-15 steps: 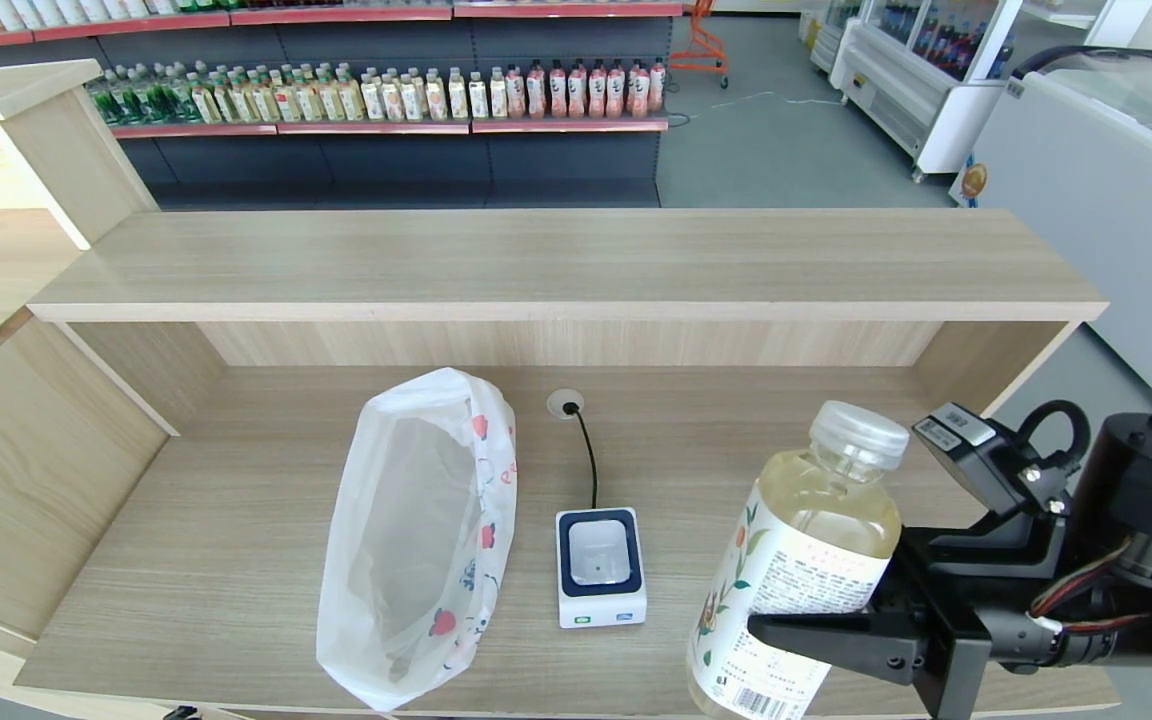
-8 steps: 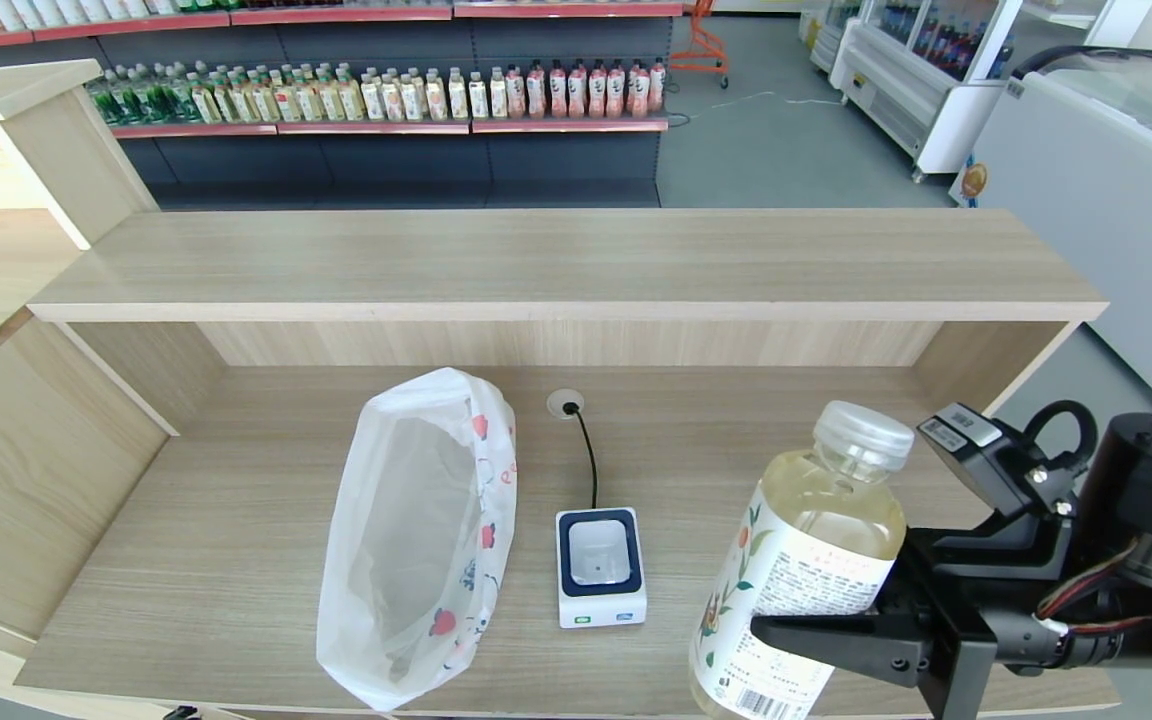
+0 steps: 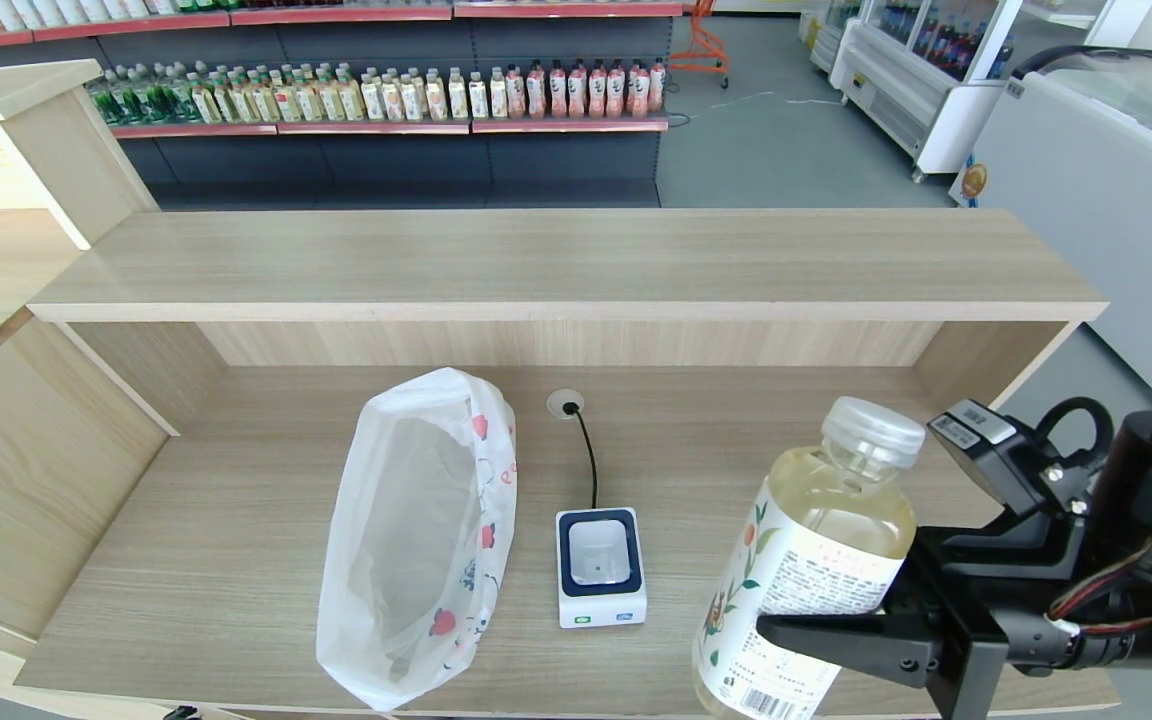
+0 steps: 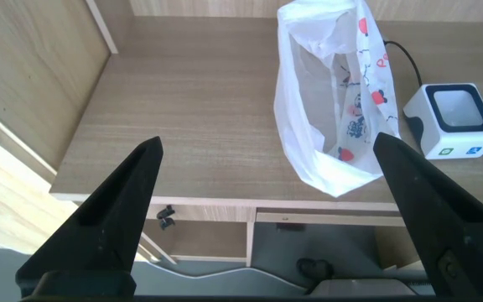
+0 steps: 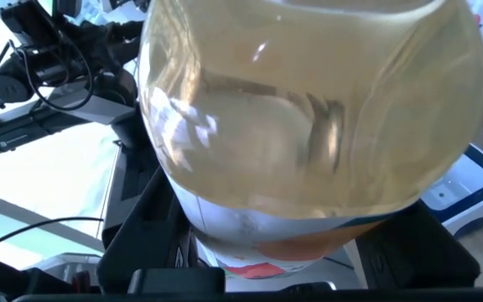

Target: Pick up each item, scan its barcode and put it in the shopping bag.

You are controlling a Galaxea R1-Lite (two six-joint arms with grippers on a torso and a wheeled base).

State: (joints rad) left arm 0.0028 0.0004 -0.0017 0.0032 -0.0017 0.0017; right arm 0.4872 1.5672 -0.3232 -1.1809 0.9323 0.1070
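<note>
My right gripper [image 3: 866, 620] is shut on a clear bottle [image 3: 811, 560] of pale yellow drink with a white cap and a flowered label. It holds the bottle tilted above the counter's front right, a barcode showing at the bottle's base. The bottle [image 5: 309, 117] looms close in the right wrist view. The white barcode scanner [image 3: 600, 566] sits on the counter to the bottle's left, its cable running to a hole at the back. Left of the scanner lies the white shopping bag [image 3: 421, 535], mouth open. My left gripper [image 4: 267, 210] hangs open beyond the counter's front edge, with the bag [image 4: 329, 101] and scanner [image 4: 453, 119] ahead.
The wooden counter [image 3: 236, 520] has a raised shelf [image 3: 566, 265] along its back and side walls left and right. Shop shelves of bottles [image 3: 386, 95] stand far behind, and freezers [image 3: 1086, 150] are at the right.
The right gripper and its bottle have drifted a touch higher. The bag and the scanner lie as before.
</note>
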